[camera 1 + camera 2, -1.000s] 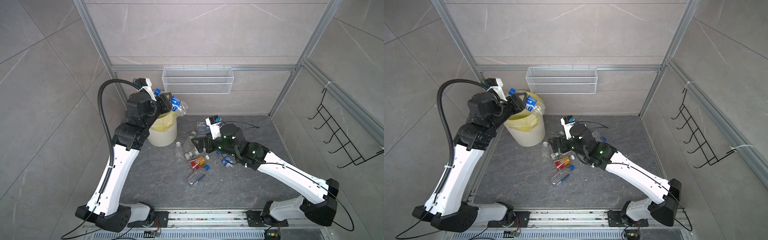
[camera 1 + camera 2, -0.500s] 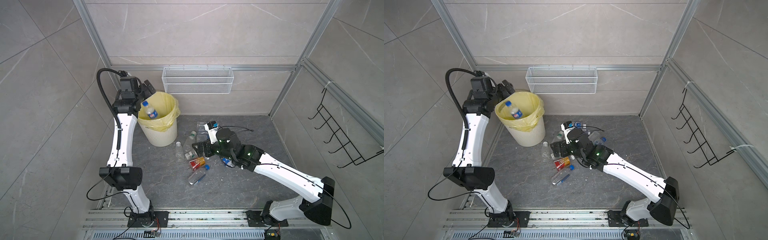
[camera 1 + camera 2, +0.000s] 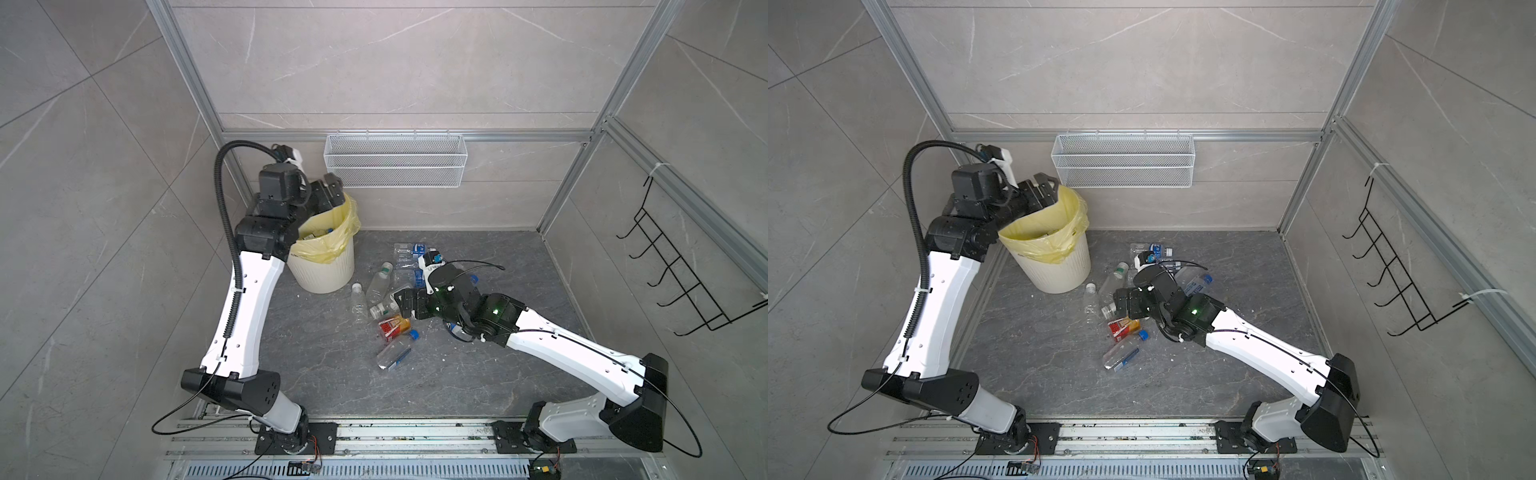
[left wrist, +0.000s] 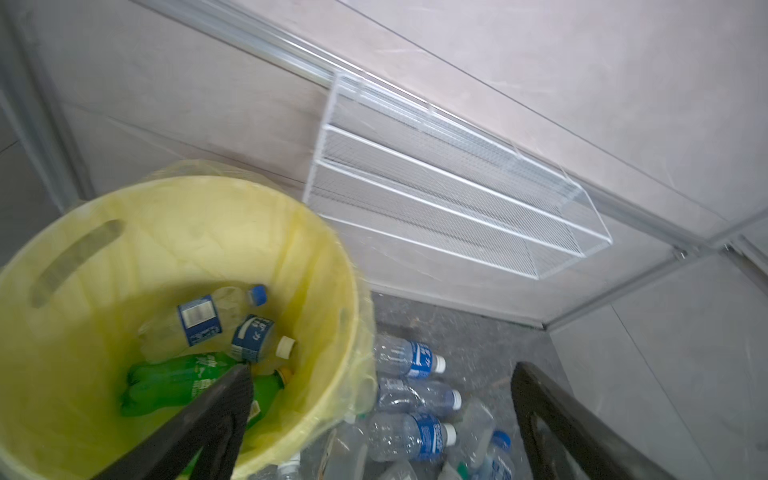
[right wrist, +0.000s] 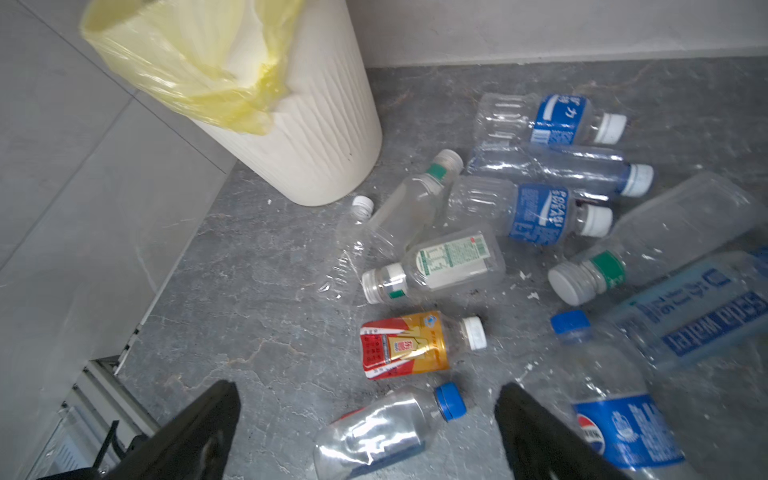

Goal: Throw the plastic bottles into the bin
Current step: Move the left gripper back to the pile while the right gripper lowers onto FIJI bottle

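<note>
The bin (image 3: 328, 270) (image 3: 1059, 270) (image 5: 316, 137), cream-white with a yellow bag, stands at the back left of the floor. My left gripper (image 3: 328, 193) (image 3: 1044, 189) (image 4: 382, 374) hangs open over its rim, holding nothing. Inside the bin lie a green bottle (image 4: 178, 382) and blue-labelled clear ones (image 4: 199, 320). Several plastic bottles lie on the floor to the right of the bin. My right gripper (image 3: 405, 305) (image 3: 1121, 301) (image 5: 365, 390) is open just above them, over a clear blue-capped bottle (image 5: 382, 428) (image 3: 395, 353) and next to the orange-red labelled one (image 5: 403, 345) (image 3: 1123, 327).
A white wire mesh basket (image 3: 395, 166) (image 4: 457, 199) hangs on the back wall right of the bin. A black wire rack (image 3: 681, 282) sticks out from the right wall. Metal rails (image 3: 374, 436) run along the front edge. The left wall is close behind the bin.
My left gripper opened and the blue-labelled bottle it held dropped into the bin. The left arm then swung back over the rim. My right gripper edged right and toward the front over the floor bottles.
</note>
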Controlling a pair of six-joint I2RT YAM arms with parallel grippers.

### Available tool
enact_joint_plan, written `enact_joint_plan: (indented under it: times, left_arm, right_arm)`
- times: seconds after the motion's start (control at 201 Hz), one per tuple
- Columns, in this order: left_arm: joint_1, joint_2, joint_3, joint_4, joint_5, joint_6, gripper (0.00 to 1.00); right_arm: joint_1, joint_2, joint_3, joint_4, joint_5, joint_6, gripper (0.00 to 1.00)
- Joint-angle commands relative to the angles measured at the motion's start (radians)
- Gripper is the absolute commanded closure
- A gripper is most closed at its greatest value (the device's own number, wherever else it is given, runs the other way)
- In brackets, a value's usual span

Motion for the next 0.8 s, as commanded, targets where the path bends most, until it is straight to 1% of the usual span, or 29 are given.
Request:
enact_joint_plan:
  times: [0.0,0.045,0.11,0.199,0.254,0.344,0.458,0.582,0.687,0.692,0.792]
  left_arm:
    - [-0.120,-0.004,-0.020,-0.047,-0.146,0.194,0.00]
    - [-0.152,0.001,-0.036,-0.056,-0.162,0.227,0.00]
    - [-0.171,0.002,-0.071,-0.068,-0.177,0.244,0.00]
    - [-0.172,-0.017,-0.152,-0.059,-0.137,0.257,0.00]
    - [-0.173,-0.034,-0.210,-0.040,-0.123,0.246,0.00]
    - [-0.172,-0.067,-0.307,-0.008,-0.065,0.216,0.00]
    - [-0.172,-0.102,-0.412,0.025,-0.054,0.190,0.00]
    - [-0.172,-0.120,-0.454,0.005,-0.024,0.178,0.00]
    - [-0.172,-0.136,-0.473,-0.010,-0.013,0.184,0.00]
    - [-0.171,-0.138,-0.475,-0.012,-0.014,0.184,0.00]
    - [-0.172,-0.152,-0.485,-0.026,-0.006,0.188,0.00]
  right_arm:
    - [0.006,-0.011,-0.059,-0.084,0.052,0.128,0.00]
    - [0.007,-0.014,-0.093,-0.077,0.047,0.161,0.00]
    - [0.009,-0.021,-0.142,-0.058,0.039,0.206,0.00]
    - [0.023,-0.019,-0.198,-0.034,0.039,0.265,0.00]
    - [0.037,-0.007,-0.223,-0.015,0.041,0.300,0.00]
    - [0.072,0.039,-0.239,0.000,0.058,0.353,0.00]
    - [0.111,0.107,-0.244,0.040,0.057,0.412,0.00]
    - [0.146,0.175,-0.231,0.088,0.049,0.456,0.00]
    - [0.157,0.221,-0.230,0.131,0.036,0.480,0.00]
    - [0.158,0.227,-0.228,0.134,0.036,0.501,0.00]
    - [0.164,0.270,-0.221,0.153,0.034,0.538,0.00]
